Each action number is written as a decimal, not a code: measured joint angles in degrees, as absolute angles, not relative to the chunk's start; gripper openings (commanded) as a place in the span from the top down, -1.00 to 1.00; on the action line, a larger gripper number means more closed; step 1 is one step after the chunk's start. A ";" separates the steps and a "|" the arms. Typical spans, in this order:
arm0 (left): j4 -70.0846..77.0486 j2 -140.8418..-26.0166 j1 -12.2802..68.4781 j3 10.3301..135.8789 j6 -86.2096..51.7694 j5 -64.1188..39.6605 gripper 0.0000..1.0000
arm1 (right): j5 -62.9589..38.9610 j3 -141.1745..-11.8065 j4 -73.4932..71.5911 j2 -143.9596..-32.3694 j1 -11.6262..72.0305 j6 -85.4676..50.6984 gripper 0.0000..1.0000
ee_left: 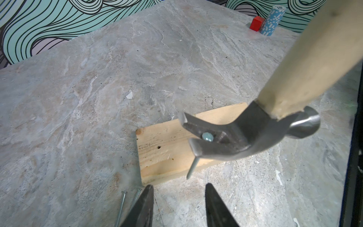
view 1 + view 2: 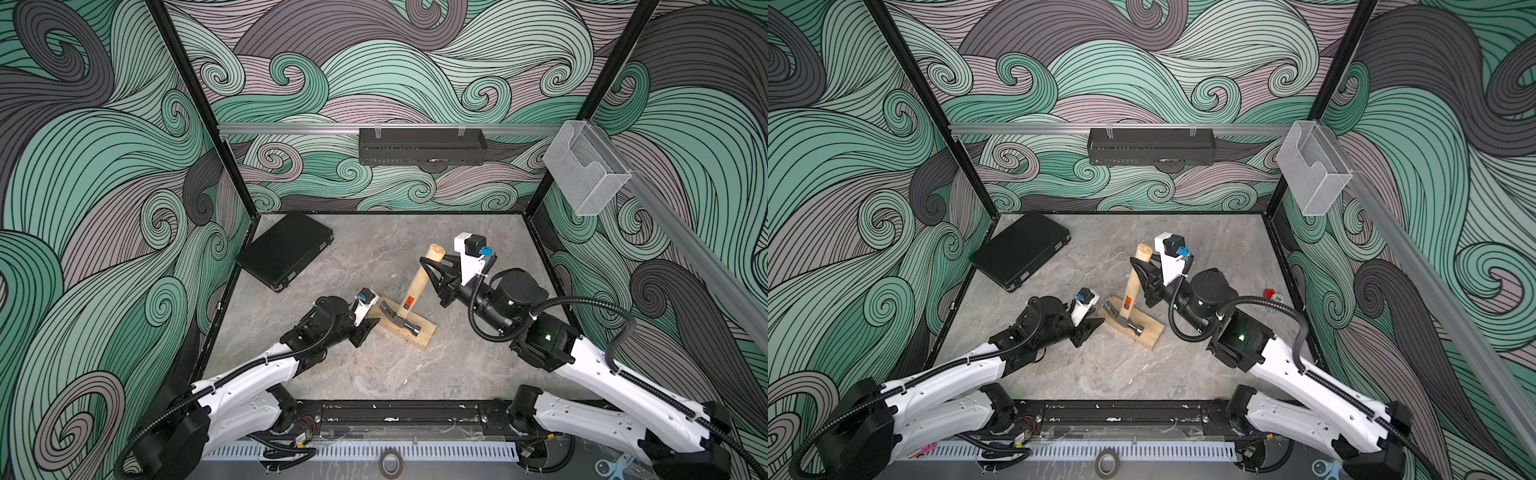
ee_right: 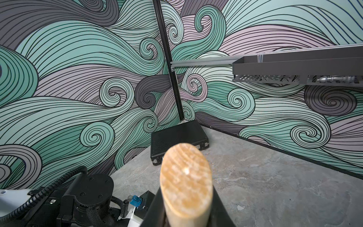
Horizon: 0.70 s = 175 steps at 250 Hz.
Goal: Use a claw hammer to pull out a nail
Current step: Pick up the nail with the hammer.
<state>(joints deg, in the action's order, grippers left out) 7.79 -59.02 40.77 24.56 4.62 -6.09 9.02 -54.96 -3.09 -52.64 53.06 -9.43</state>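
The claw hammer leans up from a pale wooden block in mid table, its grey head over the block. My right gripper is shut on the handle near its butt end. A nail sits in the claw's slot, its shank slanting down to a tip at the block's near edge. My left gripper stands open just short of the block's end, nothing between its fingers. Both top views show it beside the block, left of the head.
Two loose nails lie on the table by my left fingers. A black case lies at the back left. A red cube and a blue chip stack stand by the right wall. A black shelf hangs on the back wall.
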 measured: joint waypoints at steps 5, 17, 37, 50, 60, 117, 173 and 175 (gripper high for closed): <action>7.92 -59.16 40.97 24.56 4.80 -6.00 0.20 | 8.99 -54.96 -2.96 -52.64 53.06 -9.54 1.00; 8.32 -59.61 41.10 24.56 5.17 -5.96 0.21 | 8.86 -54.96 -2.70 -52.62 53.06 -9.89 1.00; 8.91 -60.42 41.28 24.56 5.63 -5.76 0.23 | 8.73 -54.96 -2.48 -52.62 53.06 -10.37 1.00; 9.23 -60.95 41.45 24.56 5.96 -5.63 0.23 | 8.67 -54.96 -2.42 -52.62 53.06 -10.70 1.00; 9.43 -61.32 41.54 24.56 6.17 -5.58 0.24 | 8.58 -54.96 -2.39 -52.62 53.06 -10.94 1.00; 11.75 -62.17 41.80 24.56 7.35 -5.58 0.35 | 8.67 -54.96 -2.31 -52.07 53.04 -12.29 1.00; 12.93 -62.17 41.82 24.53 8.45 -5.54 0.51 | 8.99 -54.96 -2.33 -51.00 53.01 -13.15 1.00; 12.93 -62.17 41.82 24.53 8.49 -5.56 0.53 | 8.99 -54.96 -2.33 -51.00 53.01 -13.17 1.00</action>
